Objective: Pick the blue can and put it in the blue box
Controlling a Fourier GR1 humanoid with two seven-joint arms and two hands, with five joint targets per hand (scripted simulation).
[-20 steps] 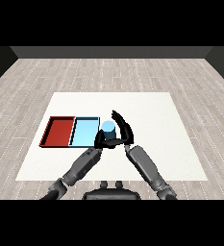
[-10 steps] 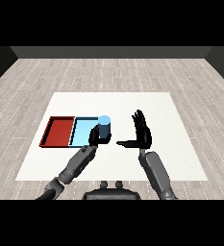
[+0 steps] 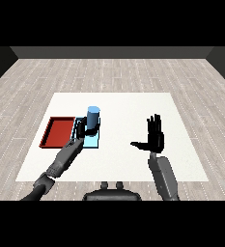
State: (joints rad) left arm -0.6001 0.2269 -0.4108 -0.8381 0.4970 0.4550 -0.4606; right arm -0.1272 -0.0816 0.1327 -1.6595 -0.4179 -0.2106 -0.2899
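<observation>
The blue can (image 3: 93, 116) stands upright over the light blue tray (image 3: 94, 142), near that tray's middle. My left hand (image 3: 84, 130) is curled round the can's lower part from the near left side. Whether the can rests on the tray floor or hangs just above it cannot be told. My right hand (image 3: 155, 136) is raised above the bare table to the right, fingers straight and spread, thumb pointing left, holding nothing.
The red tray (image 3: 58, 131) lies directly left of the light blue tray, touching it, with nothing in it. The white table (image 3: 133, 106) spreads out behind and to the right of the trays.
My left hand has carried the can leftward from beside the tray to over it. My right hand has drawn away to the right and opened out flat.
</observation>
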